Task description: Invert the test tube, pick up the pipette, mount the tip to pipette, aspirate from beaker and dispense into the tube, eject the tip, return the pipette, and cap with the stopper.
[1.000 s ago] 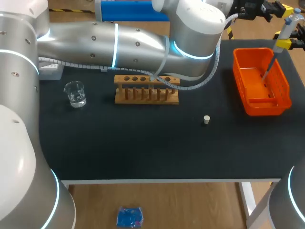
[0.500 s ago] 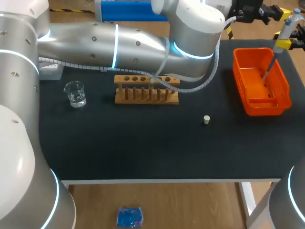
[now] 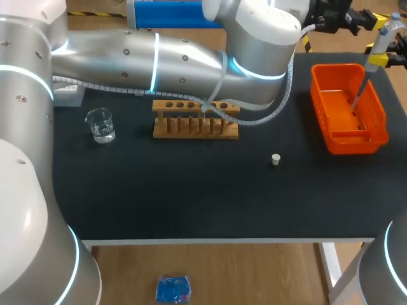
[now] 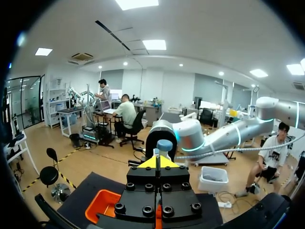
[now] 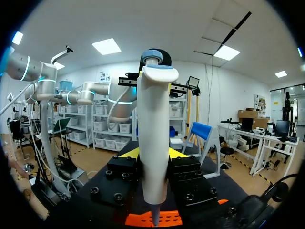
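My right gripper [image 3: 383,58] is shut on a white pipette [image 3: 379,37] with a blue top, held upright at the far right. The pipette's thin tip [image 3: 358,89] hangs inside the orange basket [image 3: 376,130]. In the right wrist view the pipette [image 5: 155,143] stands between the yellow fingers [image 5: 127,153]. My left gripper [image 3: 332,14] hovers at the far edge, close beside the pipette, shut with nothing in it. In the left wrist view its tips [image 4: 157,162] touch, and the pipette's top [image 4: 164,144] is just ahead. The beaker [image 3: 100,124] of water, wooden rack [image 3: 196,119] and small stopper [image 3: 275,159] rest on the table.
My left arm [image 3: 178,60] stretches across the back of the table, over the rack. The black mat [image 3: 191,190] lies bare in front of the rack. The orange basket [image 4: 102,210] shows below the left gripper.
My left gripper has sunk slightly. The right gripper and pipette have hardly moved.
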Tool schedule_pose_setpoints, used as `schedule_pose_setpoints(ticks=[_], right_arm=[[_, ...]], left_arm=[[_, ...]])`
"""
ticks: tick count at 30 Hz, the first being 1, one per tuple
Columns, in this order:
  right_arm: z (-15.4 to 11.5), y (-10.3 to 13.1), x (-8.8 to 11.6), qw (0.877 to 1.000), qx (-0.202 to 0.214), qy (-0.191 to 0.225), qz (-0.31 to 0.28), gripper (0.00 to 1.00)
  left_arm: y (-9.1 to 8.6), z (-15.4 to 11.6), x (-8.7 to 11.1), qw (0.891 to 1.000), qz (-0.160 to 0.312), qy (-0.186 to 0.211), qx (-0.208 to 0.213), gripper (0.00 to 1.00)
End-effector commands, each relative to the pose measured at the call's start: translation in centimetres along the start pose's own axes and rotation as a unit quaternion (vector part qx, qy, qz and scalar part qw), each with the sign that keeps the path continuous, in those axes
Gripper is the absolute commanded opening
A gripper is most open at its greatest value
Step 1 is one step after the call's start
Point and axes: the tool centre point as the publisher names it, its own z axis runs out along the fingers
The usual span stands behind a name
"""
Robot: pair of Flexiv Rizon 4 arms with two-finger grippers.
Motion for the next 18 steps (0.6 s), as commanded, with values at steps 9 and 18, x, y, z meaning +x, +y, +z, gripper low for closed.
schedule_pose_setpoints(ticks=[9,18], right_arm=[[-0.1,0.4,-0.2,1.0,0.0,0.003,0.0,0.0],[-0.1,0.4,-0.2,1.0,0.0,0.003,0.0,0.0]], left_arm=[[1.5,0.5,0.4,1.0,0.003,-0.007,0.006,0.0],[2.6,0.8,0.6,1.0,0.002,-0.01,0.001,0.0]])
